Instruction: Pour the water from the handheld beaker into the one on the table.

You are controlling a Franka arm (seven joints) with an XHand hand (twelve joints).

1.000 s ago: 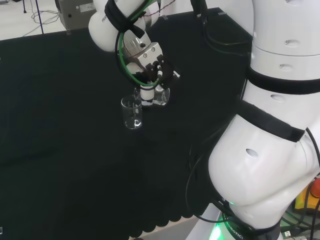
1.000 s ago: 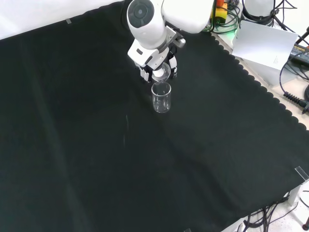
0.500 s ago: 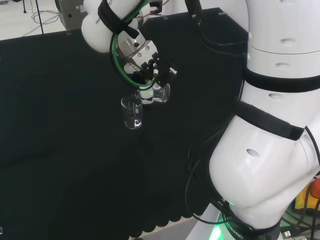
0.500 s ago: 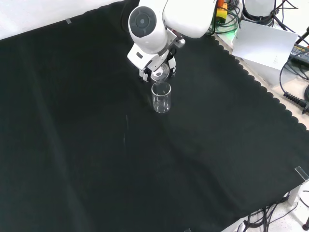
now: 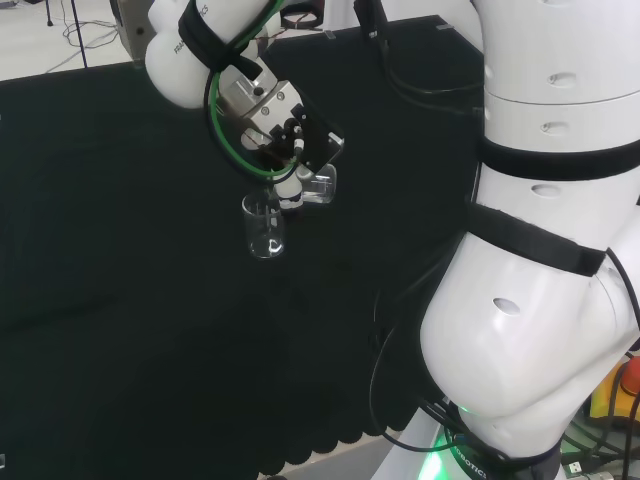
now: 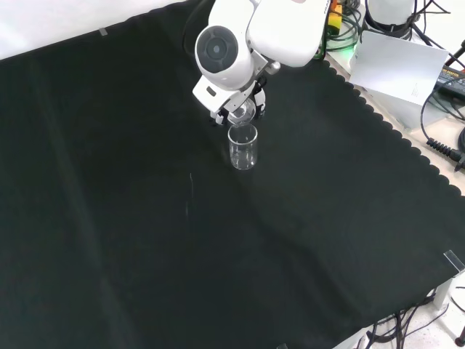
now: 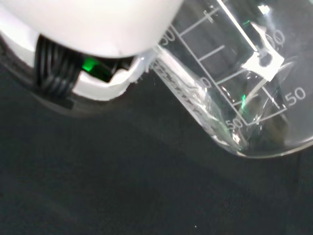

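Handheld beaker (image 7: 234, 83): a clear glass vessel with white graduation marks, tilted in my grasp, its rim turned toward the table beaker's mouth; in the wrist view the end seen is the closed base, and clear glass makes any water hard to confirm. My hand (image 5: 285, 140) has its fingers curled round this beaker, which in the head view (image 5: 318, 183) hangs just right of and slightly above the table beaker (image 5: 264, 225), an upright clear cylinder standing on the cloth. The front view sets the same pair one behind the other: the table beaker (image 6: 243, 146) nearer the camera, the held one (image 6: 242, 112) just above its mouth, with the arm's white link (image 6: 225, 54) standing before most of my hand (image 6: 251, 106). The head view shows the held beaker's base standing away from the table beaker, which the front view hides; the wrist view alone shows the printed scale. Compared with one second earlier, the arm has swung toward the head view's upper left and the held beaker is tipped further; the table beaker has not moved.
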